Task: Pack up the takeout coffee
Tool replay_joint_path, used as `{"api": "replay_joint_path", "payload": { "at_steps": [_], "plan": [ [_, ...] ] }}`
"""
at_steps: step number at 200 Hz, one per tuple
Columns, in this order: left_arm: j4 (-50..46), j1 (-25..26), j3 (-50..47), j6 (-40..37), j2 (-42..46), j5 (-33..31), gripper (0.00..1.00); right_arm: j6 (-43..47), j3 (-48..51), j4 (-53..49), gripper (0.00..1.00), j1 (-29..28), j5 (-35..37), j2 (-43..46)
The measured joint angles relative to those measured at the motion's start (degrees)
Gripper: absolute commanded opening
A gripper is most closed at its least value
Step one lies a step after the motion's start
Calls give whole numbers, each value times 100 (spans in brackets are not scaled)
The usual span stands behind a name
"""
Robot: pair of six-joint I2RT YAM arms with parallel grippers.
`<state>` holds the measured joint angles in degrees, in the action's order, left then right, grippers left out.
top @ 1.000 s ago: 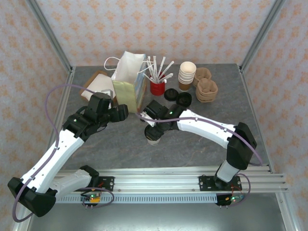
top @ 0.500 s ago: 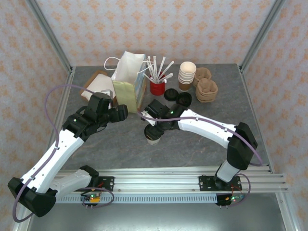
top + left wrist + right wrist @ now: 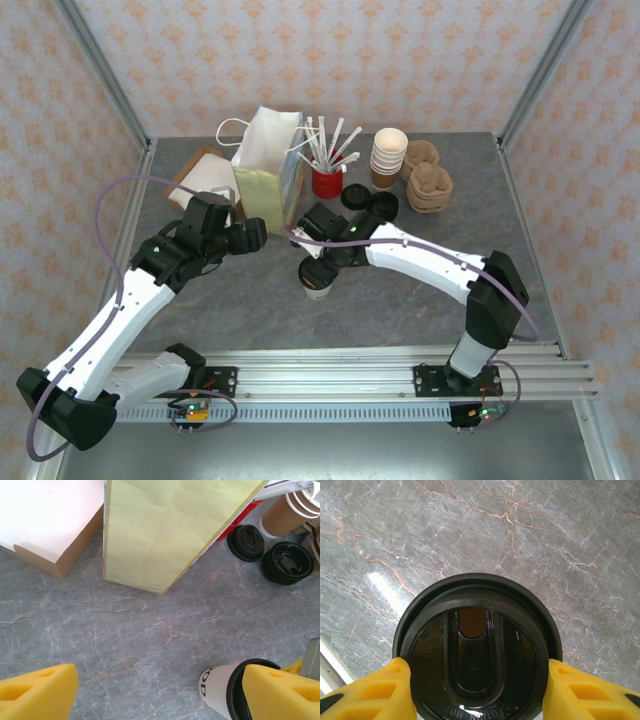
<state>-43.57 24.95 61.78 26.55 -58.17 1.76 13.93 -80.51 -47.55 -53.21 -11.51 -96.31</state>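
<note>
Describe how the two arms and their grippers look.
The left arm and right arm have white shells with black joints and bases. A purple cable loops beside the left one. Their fingers are blocky yellow with recessed slots.

The takeout coffee (image 3: 318,287) is a small cream paper cup with dark print, closed by a round black lid (image 3: 475,650). It stands mid-bench (image 3: 400,310), toward the near side, with the right hand (image 3: 479,687) clasping its lid.

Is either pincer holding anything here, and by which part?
The right pincer grips the takeout coffee by the rim of its black lid, one finger each side. The left pincer is open, holding nothing.
</note>
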Motion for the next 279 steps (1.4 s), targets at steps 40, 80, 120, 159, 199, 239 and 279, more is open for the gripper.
{"api": "replay_joint_path", "payload": {
  "at_steps": [40, 80, 120, 159, 199, 239, 279],
  "plan": [
    [35, 0, -42, 0, 4, 83, 86, -35, -24, -20, 52, 24, -9, -46],
    [52, 0, -146, -4, 4, 85, 86, -109, -98, -90, 53, 33, -4, -63],
    [52, 0, -146, -48, 4, 83, 86, -197, -304, -350, 54, 46, 116, -120],
    [55, 0, -146, -109, 4, 83, 86, -313, -361, -525, 58, 184, 254, -173],
    [52, 0, -146, -109, 4, 85, 86, -413, -393, -586, 63, 269, 267, -186],
    [57, 0, -146, -109, 4, 101, 86, -562, -476, -651, 71, 317, 251, -190],
    [57, 0, -146, -109, -17, 127, 86, -758, -557, -667, 83, 455, 166, -188]
  ]
}}
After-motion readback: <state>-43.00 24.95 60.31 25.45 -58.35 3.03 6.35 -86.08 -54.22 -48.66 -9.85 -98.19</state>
